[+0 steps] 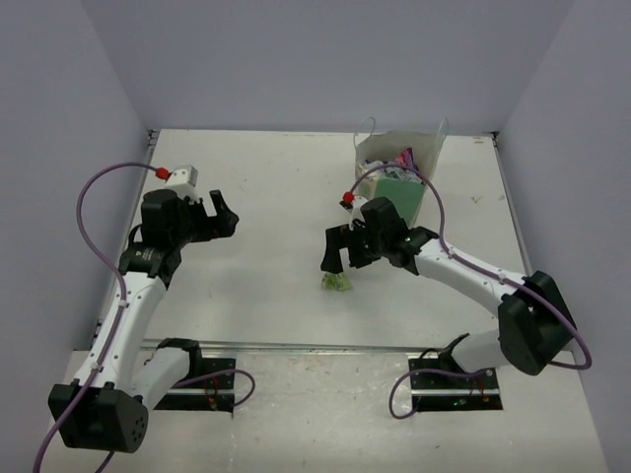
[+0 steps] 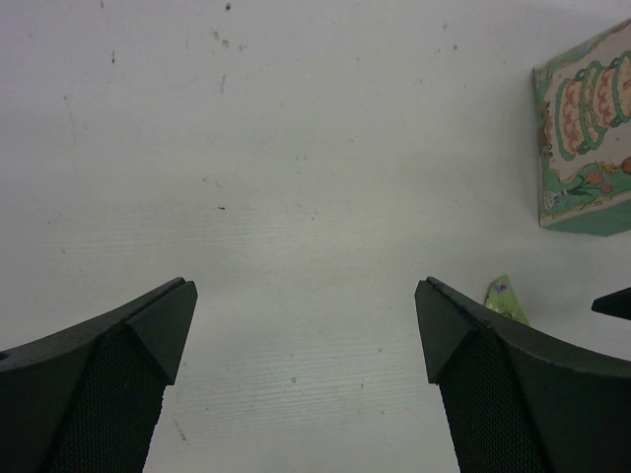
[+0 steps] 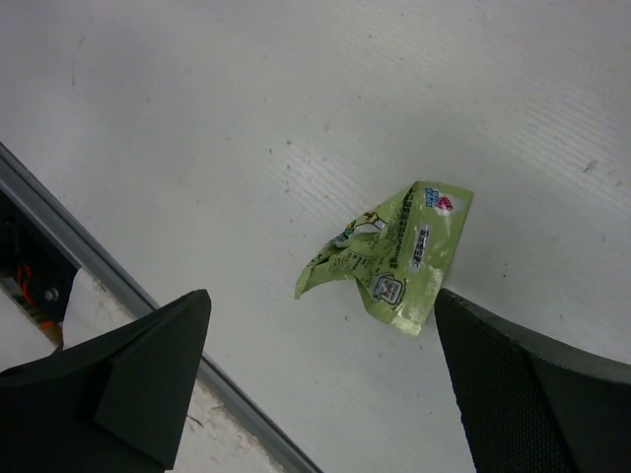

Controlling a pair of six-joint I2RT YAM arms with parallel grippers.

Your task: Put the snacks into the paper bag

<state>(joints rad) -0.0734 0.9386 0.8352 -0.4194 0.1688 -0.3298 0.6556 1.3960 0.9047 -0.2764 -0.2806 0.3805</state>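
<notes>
bag first: we see the paper bag [image 1: 406, 189] at the far right of the table [image 1: 266, 177], its mint-green side facing the arms and its mouth open toward the overhead camera. inside it we make out crinkled packets [image 1: 403, 158]. a purple one and some pale foil show, though we cannot count them. one small green packet [image 1: 337, 283] lies outside, crumpled on the table in front of the bag and apart from it. the right gripper [image 1: 341, 258] hovers just above this packet with its jaws spread wide, gripping nothing. in its wrist view the packet lies between the fingers, close to one. the left gripper [image 1: 221, 213] is likewise spread and holds nothing, over bare table, well apart from the bag.
</notes>
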